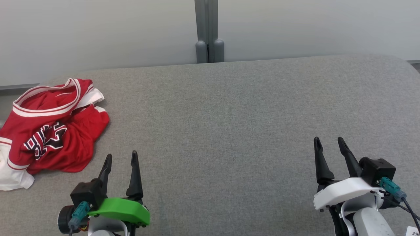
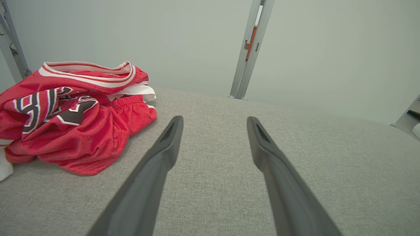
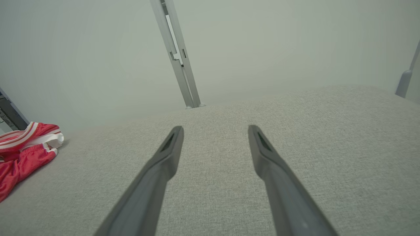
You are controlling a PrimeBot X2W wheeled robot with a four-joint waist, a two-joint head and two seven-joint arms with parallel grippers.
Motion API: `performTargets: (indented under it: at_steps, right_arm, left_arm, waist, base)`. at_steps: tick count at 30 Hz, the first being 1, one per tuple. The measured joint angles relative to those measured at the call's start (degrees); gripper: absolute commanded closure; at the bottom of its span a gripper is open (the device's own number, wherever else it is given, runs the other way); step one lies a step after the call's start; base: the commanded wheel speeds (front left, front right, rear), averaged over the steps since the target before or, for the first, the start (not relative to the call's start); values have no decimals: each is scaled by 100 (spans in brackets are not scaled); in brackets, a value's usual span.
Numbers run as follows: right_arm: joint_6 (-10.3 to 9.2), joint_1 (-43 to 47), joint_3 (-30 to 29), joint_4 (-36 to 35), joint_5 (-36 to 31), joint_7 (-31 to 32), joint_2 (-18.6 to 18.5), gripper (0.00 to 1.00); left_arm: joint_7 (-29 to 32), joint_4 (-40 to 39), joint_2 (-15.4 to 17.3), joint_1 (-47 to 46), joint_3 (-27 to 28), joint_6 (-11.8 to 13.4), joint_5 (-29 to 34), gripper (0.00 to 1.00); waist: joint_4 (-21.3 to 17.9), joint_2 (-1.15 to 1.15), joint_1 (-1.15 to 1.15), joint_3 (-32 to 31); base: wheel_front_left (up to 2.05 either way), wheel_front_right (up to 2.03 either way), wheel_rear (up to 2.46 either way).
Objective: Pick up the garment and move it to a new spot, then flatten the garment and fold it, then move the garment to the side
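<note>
The garment is a red mesh jersey with white trim and black lettering, lying crumpled at the far left of the grey table. My left gripper stands open at the lower left, just right of the jersey and apart from it. In the left wrist view the garment lies left of the open left gripper. At the lower right my right gripper is open with nothing between its fingers. The right wrist view has the garment at its left edge, far from the open right gripper.
A grey metal post rises behind the table's far edge against a pale wall. The table's far right corner is rounded. The jersey's white part reaches the table's left edge.
</note>
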Motion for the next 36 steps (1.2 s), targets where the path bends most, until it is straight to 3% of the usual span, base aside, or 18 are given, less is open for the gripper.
performTargets:
  at_steps: [26,36]
  right_arm:
    - [1,-13,85,-32,-976,-279,-12,0]
    - [9,-31,91,-32,-995,-281,-13,0]
  left_arm:
    - [-278,16,11,1,-142,127,842,0]
    - [-279,12,12,1,-103,130,835,0]
  waist:
    - [59,0,0,27]
    - [72,0,0,19]
  base:
    - [0,0,0]
    - [0,0,0]
